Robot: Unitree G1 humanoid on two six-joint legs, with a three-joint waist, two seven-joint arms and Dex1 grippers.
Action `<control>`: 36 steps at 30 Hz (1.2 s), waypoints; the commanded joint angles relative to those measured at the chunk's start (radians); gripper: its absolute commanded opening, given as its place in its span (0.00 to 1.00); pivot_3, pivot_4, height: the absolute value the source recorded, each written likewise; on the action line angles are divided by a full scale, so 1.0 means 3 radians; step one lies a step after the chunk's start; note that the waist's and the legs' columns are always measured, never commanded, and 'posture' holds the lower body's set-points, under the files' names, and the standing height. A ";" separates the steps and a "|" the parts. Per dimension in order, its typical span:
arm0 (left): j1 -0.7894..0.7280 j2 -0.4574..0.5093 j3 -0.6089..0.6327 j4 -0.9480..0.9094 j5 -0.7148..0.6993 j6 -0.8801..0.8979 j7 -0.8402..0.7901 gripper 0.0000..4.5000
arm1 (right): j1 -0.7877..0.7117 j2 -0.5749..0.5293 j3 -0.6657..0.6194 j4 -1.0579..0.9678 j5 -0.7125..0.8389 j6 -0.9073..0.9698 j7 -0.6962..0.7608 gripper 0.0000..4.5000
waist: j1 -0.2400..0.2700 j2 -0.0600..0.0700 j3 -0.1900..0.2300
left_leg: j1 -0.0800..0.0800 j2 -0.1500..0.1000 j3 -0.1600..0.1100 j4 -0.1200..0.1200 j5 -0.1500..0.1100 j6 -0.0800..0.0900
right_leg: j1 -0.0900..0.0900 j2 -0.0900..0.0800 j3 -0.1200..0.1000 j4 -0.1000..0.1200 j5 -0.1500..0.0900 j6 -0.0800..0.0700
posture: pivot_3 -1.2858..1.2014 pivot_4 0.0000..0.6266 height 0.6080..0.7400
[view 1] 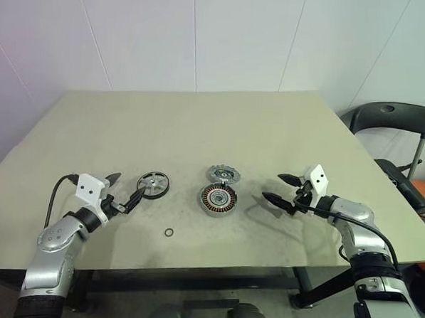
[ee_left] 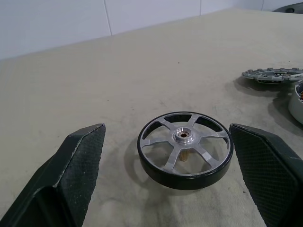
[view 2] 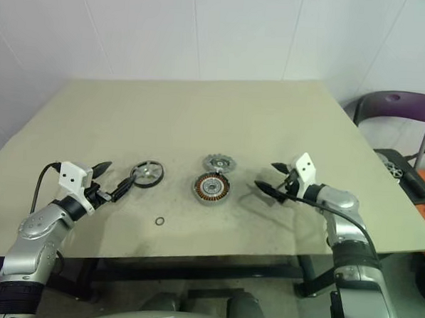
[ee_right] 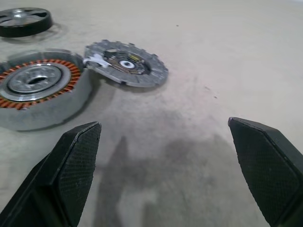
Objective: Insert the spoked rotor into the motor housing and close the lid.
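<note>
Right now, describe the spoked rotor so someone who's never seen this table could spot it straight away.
On the beige table, look toward the near edge, left of the motor housing with its copper windings. The spoked rotor lies flat there, just ahead of the open left tool. Unlike the notched grey lid and the tiny black ring, it is a dark-rimmed wheel with silver spokes.

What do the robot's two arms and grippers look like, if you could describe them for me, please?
Both arms have silver-grey metallic shells with black joint sections. The left gripper and right gripper each carry two black, pointed fingers with a fine cross-hatched texture on the inner faces. A white block with small dark holes sits on each wrist, and a thin black cable loops along each forearm.
</note>
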 commanded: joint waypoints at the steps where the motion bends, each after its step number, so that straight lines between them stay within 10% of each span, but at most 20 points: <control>1: -0.0067 0.0046 0.0052 -0.0130 -0.0015 -0.0016 -0.0002 0.99 | -0.0180 -0.0093 0.0078 -0.0307 -0.0037 0.0135 0.0056 1.00 | -0.0002 0.0000 0.0000 | 0.0000 0.0000 0.0000 0.0000 0.0000 0.0000 | 0.0000 0.0000 0.0000 0.0000 0.0000 0.0000 | 0.52 0.00 1.00; 15: 0.0049 0.0117 0.0093 -0.0265 -0.0033 -0.0004 -0.0056 0.99 | -0.1028 -0.0530 0.1324 -0.1544 -0.0567 0.1638 0.0816 1.00 | -0.0008 0.0002 0.0002 | -0.0002 0.0001 0.0000 -0.0002 0.0000 0.0000 | -0.0005 -0.0001 0.0000 -0.0001 -0.0001 0.0000 | 0.52 0.00 1.00; 36: 0.0392 -0.0005 0.0186 -0.0502 -0.0021 -0.0094 0.0147 0.99 | -0.1728 -0.0038 0.2504 -0.0968 -0.1511 0.0930 0.1372 1.00 | 0.0005 0.0001 0.0001 | -0.0040 0.0000 -0.0005 0.0001 -0.0001 0.0001 | -0.0041 -0.0004 -0.0003 -0.0002 0.0003 0.0001 | 0.52 0.00 1.00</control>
